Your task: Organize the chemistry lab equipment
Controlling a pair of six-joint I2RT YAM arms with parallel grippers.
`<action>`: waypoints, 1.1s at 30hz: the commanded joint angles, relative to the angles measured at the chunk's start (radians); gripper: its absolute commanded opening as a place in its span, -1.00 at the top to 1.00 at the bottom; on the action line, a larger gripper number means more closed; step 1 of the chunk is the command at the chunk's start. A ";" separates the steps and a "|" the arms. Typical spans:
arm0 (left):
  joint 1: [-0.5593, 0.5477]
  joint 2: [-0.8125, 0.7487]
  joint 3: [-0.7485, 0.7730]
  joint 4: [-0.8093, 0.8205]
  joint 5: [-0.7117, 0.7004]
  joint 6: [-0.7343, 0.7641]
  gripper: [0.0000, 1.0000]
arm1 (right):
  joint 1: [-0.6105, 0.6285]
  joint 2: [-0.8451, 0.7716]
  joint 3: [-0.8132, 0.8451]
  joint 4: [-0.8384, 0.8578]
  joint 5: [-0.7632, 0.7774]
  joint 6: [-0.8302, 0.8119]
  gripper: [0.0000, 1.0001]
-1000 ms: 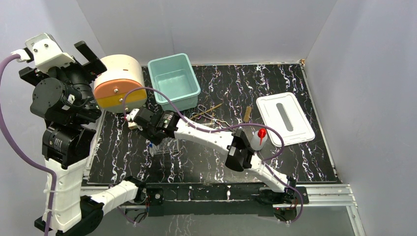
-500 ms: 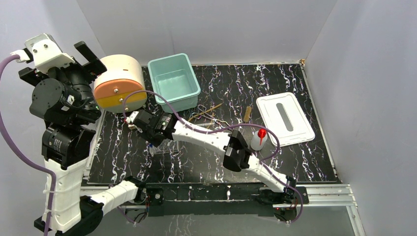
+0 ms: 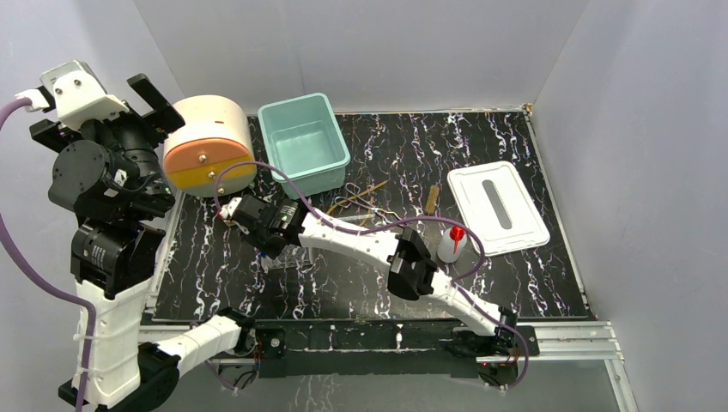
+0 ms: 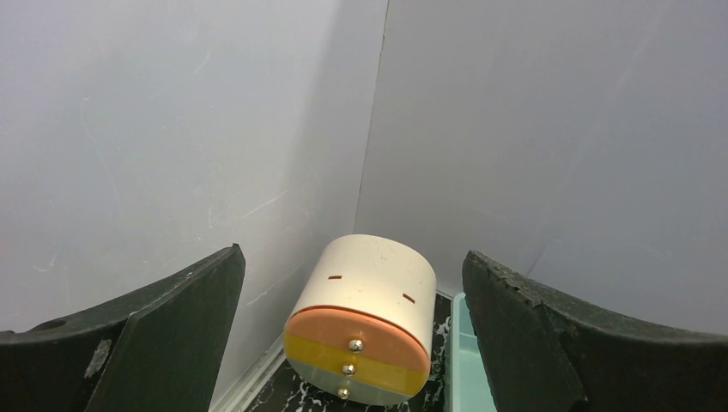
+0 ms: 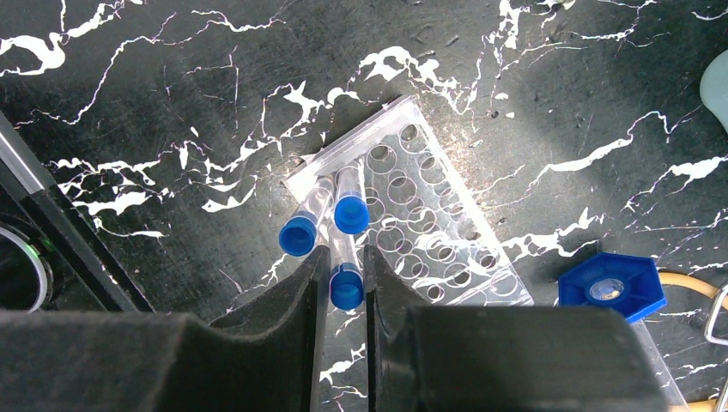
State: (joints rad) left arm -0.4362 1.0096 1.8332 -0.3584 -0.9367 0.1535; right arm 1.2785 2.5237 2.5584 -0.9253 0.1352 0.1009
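Note:
My right gripper [image 5: 346,257] is shut on a blue-capped vial [image 5: 346,287], held over the near corner of the clear rack [image 5: 421,225]. Two more blue-capped vials [image 5: 350,212] stand in the rack's corner holes. The measuring cylinder's blue base [image 5: 611,286] and a bit of amber tubing [image 5: 692,281] lie to the right. In the top view the right gripper [image 3: 255,223] hangs over the rack [image 3: 290,259]. The red-nozzled squeeze bottle [image 3: 451,243] stands right of the arm, and the metal tongs [image 3: 360,196] lie behind. My left gripper [image 4: 352,343] is open, raised high at the far left.
The cream-and-orange drum [image 3: 209,142] lies at the back left, next to a teal bin [image 3: 303,142]. A white lid [image 3: 498,206] lies at the right. A small tan piece [image 3: 433,201] lies near the tongs. The right arm's purple cable loops over the table's middle.
My right gripper has moved a little down over the rack with the vial; its elbow has shifted left. The left arm has barely moved.

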 commanded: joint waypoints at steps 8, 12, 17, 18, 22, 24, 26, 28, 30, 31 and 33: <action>-0.009 -0.012 -0.004 0.028 -0.027 0.033 -0.97 | 0.010 0.018 0.056 0.018 0.026 -0.014 0.46; -0.010 -0.014 -0.005 0.031 -0.029 0.037 -0.97 | 0.020 0.014 0.054 0.018 0.035 -0.015 0.45; -0.012 -0.015 -0.008 0.030 -0.030 0.037 -0.97 | 0.031 0.014 0.056 0.019 0.041 -0.015 0.40; -0.012 -0.016 -0.009 0.029 -0.029 0.037 -0.97 | 0.033 0.015 0.056 0.018 0.041 -0.014 0.38; -0.013 -0.020 -0.011 0.030 -0.031 0.037 -0.97 | 0.036 0.015 0.057 0.017 0.044 -0.013 0.32; -0.013 -0.022 -0.013 0.028 -0.030 0.035 -0.97 | 0.036 0.015 0.059 0.015 0.048 -0.012 0.31; -0.013 -0.023 -0.015 0.027 -0.030 0.034 -0.97 | 0.037 0.010 0.059 0.014 0.050 -0.011 0.31; -0.014 -0.023 -0.015 0.025 -0.031 0.032 -0.97 | 0.038 0.005 0.059 0.011 0.055 -0.011 0.31; -0.015 -0.023 -0.014 0.025 -0.030 0.031 -0.97 | 0.037 -0.002 0.059 0.010 0.064 -0.009 0.30; -0.015 -0.023 -0.015 0.025 -0.029 0.031 -0.97 | 0.038 -0.005 0.059 0.007 0.071 -0.008 0.28; -0.015 -0.022 -0.015 0.024 -0.029 0.028 -0.97 | 0.037 -0.010 0.059 0.004 0.087 -0.005 0.27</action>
State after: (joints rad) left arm -0.4435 0.9955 1.8214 -0.3515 -0.9508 0.1719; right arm 1.3113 2.5286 2.5641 -0.9253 0.1825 0.1001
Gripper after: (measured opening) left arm 0.983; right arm 0.358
